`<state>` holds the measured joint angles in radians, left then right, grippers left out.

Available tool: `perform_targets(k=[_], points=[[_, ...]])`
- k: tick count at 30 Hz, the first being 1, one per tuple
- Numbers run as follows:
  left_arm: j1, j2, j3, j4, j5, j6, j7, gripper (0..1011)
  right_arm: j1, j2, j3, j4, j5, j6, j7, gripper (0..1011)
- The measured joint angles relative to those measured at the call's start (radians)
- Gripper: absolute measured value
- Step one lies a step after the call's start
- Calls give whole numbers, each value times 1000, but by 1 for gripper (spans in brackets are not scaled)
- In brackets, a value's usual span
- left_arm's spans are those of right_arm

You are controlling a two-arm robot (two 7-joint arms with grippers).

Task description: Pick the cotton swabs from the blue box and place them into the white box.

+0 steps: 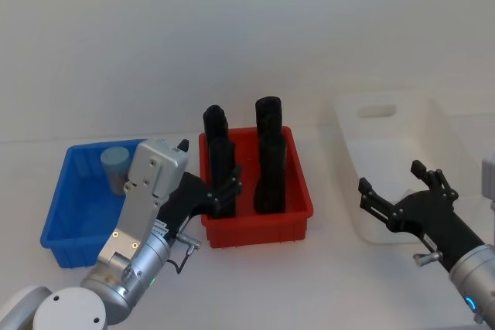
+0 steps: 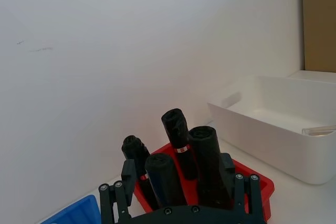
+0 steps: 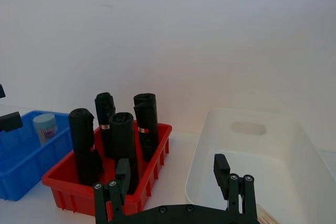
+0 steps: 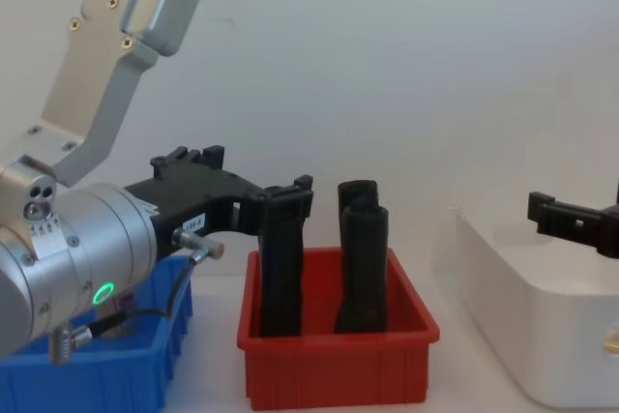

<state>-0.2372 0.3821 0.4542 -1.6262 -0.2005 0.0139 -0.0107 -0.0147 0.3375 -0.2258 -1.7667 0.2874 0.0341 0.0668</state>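
The large glossy white plastic tub with rounded corners [image 1: 384, 138] lies directly beneath the right gripper [image 1: 392, 179], whose fingers are spread wide with nothing between them. I judge it hangs there because this is the drop-off spot. There is one such tub. A glimpse of tan sticks [image 3: 264, 214] just under those fingers may be a swab tub already lying inside, though too little of it shows to be sure.

The shallow bright blue ribbed plastic bin [image 1: 73, 210], one only, sits to the outer side of the left gripper [image 2: 177, 171], beside its fingers rather than under them. Those fingers are also spread and empty. They point over the one shallow red plastic bin [image 1: 255, 226], so a pick would need them to swing across to the blue bin.

Four tall black rolled objects [image 1: 268, 160] stand upright in the red bin, straight ahead of the left fingers. They are no part of the job.

One small clear cylindrical tub of cotton swabs with a pale blue lid [image 1: 116, 166] stands upright at the blue bin's far side, well apart from the left fingers and untouched.
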Motion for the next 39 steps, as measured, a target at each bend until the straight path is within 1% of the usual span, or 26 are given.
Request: perform_targets(k=[29,37,39], points=[[0,0,0,0,0,0,0,1004,5,-3,0,8,-5,4,4,1001],[0,0,0,0,0,0,0,1004,46,-21,-4,63,-29,26,30,1001],[0,0,0,0,0,0,0,1004,66,-29,-6,93,-39,31,43,1001]])
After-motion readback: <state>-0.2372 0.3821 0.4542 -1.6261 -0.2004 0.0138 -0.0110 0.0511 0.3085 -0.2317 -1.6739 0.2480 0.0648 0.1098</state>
